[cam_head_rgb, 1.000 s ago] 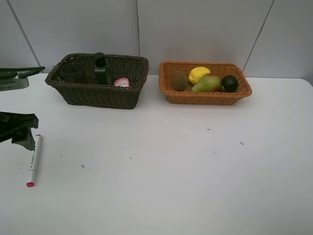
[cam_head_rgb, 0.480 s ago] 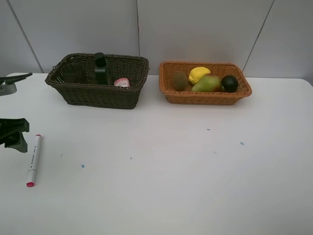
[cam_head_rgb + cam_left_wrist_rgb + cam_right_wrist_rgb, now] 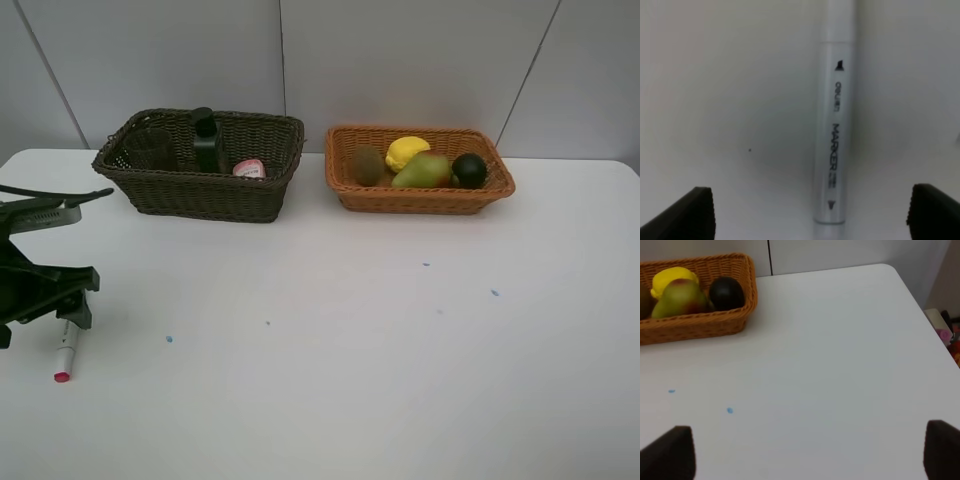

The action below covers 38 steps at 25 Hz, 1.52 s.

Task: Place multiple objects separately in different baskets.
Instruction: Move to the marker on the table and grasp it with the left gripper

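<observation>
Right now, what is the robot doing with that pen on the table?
The left gripper hangs over the marker with its jaws open on either side, not gripping it. The marker lies flat on the table, the only thing outside a basket. Fruit fills the orange basket; bottles sit in the dark basket. The right gripper is open over bare table.

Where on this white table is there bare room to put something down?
The white table is bare in front of the dark brown wicker basket and orange-tan wicker basket, rightward. Crowded: both baskets, and the left edge with the left gripper over the white red-tipped marker.
</observation>
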Each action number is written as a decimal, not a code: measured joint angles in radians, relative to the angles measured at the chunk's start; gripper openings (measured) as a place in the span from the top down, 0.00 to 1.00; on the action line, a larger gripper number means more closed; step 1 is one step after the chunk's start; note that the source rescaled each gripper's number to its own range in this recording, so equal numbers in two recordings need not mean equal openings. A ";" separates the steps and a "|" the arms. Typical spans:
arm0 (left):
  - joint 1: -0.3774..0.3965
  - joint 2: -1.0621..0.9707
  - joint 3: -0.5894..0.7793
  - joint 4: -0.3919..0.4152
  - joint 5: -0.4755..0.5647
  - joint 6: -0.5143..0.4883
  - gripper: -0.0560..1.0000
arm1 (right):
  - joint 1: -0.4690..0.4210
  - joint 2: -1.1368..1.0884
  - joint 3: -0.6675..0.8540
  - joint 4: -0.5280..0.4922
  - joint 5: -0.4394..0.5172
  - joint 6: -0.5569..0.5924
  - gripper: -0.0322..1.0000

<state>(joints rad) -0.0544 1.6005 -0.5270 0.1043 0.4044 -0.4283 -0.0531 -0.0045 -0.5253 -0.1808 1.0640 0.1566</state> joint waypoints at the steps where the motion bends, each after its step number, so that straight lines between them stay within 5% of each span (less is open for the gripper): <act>1: 0.000 0.013 0.000 -0.003 -0.023 0.005 0.00 | 0.000 0.000 0.000 0.000 0.000 0.000 0.00; 6: 0.000 0.055 0.000 -0.020 -0.106 0.013 0.00 | 0.000 0.000 0.000 0.000 0.000 0.000 0.00; 26: 0.000 0.134 -0.001 -0.030 -0.157 0.014 0.01 | 0.000 0.000 0.000 0.000 0.000 0.000 0.00; 29: 0.000 0.134 -0.001 -0.034 -0.158 0.014 0.18 | 0.000 0.000 0.000 0.000 0.000 0.000 0.00; 33: 0.000 0.136 -0.001 -0.053 -0.150 0.014 0.76 | 0.000 0.000 0.000 0.000 0.000 0.000 0.00; 38: 0.000 0.136 -0.001 -0.053 -0.143 0.014 0.76 | 0.000 0.000 0.000 0.000 0.000 0.000 0.00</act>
<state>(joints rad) -0.0544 1.7370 -0.5279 0.0515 0.2612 -0.4148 -0.0531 -0.0045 -0.5253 -0.1808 1.0640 0.1566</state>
